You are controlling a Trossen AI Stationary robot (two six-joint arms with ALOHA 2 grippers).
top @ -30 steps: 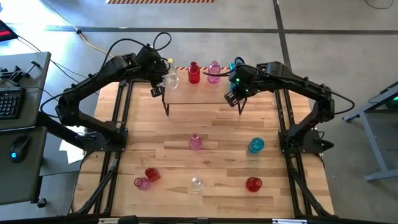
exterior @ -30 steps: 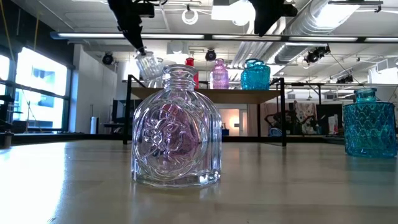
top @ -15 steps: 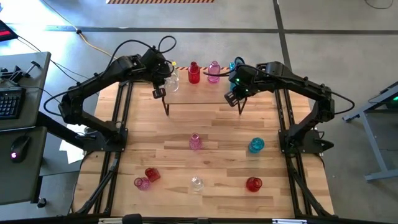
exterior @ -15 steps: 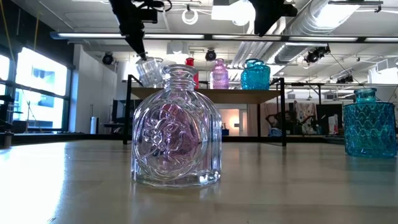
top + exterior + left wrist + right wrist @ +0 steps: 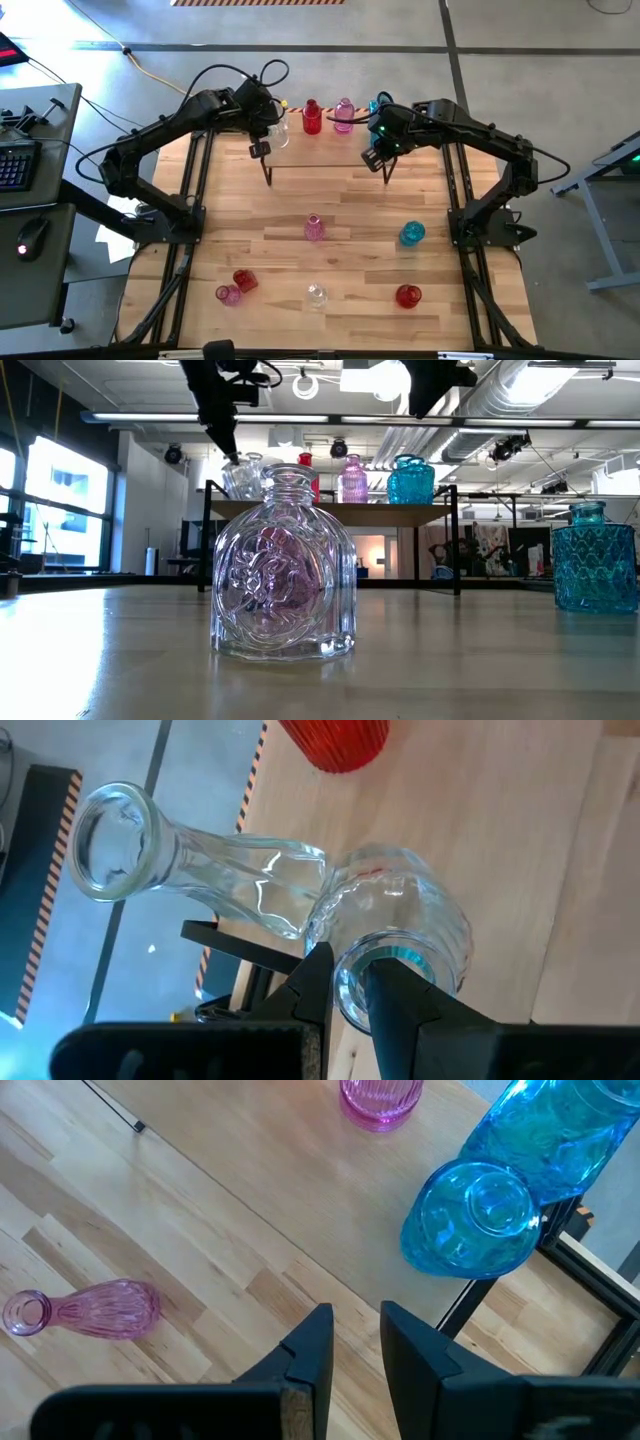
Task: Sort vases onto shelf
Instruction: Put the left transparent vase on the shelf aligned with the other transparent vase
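My left gripper (image 5: pixel 263 128) is over the shelf's (image 5: pixel 330 150) left end, shut on a small clear vase (image 5: pixel 395 925). A second clear vase with a long neck (image 5: pixel 200 870) stands right beside it. A red vase (image 5: pixel 311 117), a pink vase (image 5: pixel 344 115) and blue vases (image 5: pixel 378 105) stand in a row on the shelf board. My right gripper (image 5: pixel 380 158) hangs open and empty over the shelf's right end, near the blue vases (image 5: pixel 470 1220). My left gripper pinches the clear vase's mouth rim (image 5: pixel 345 982), one finger (image 5: pixel 395 1005) inside the mouth and one finger (image 5: pixel 312 985) outside. The fingers come from above, pointing down. The vase (image 5: pixel 241 477) hangs nearly upright, its base at the shelf board; whether it rests there I cannot tell.
On the slatted tabletop stand a pink vase (image 5: pixel 314 228), a blue vase (image 5: pixel 411 234), a red vase (image 5: pixel 244 281) beside a pink one (image 5: pixel 228 294), a clear vase (image 5: pixel 317 295) and a red vase (image 5: pixel 407 296). The shelf's thin black legs (image 5: pixel 206 540) stand at its corners.
My left gripper has gone down onto the shelf's left end with the clear vase. The vase, tilted before, now stands nearly upright and lower, at the board.
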